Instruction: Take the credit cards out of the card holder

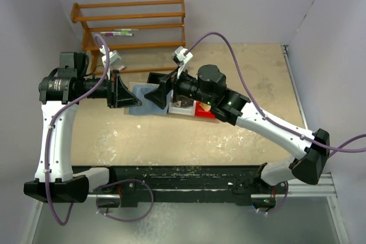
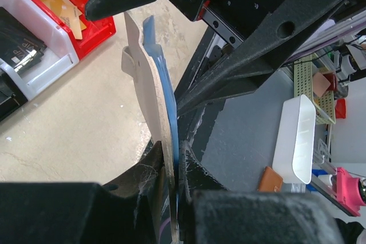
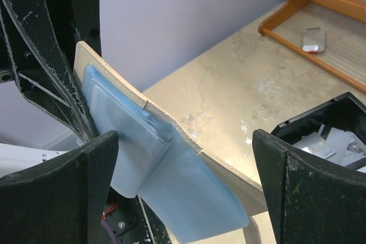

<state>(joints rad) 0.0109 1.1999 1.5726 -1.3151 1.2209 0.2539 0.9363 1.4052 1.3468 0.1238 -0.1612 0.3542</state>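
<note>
The card holder (image 1: 139, 100) hangs open in the air, held by its left end. It has a tan outside and bluish-grey plastic sleeves (image 3: 171, 187). My left gripper (image 1: 128, 91) is shut on it; the left wrist view shows it edge-on (image 2: 154, 95), pinched between the fingers at my left gripper (image 2: 171, 155). My right gripper (image 1: 155, 92) is open, its jaws wide apart on either side of the hanging sleeves (image 3: 184, 141) without touching them. A pale card outline shows inside the upper sleeve (image 3: 114, 115). Whitish cards (image 3: 329, 144) lie in a black bin.
A red bin (image 1: 204, 110), a white bin (image 2: 51, 70) and a black bin (image 3: 337, 112) stand on the table under the right arm. A wooden rack (image 1: 134, 24) stands at the back left. Walls close in on the left and right.
</note>
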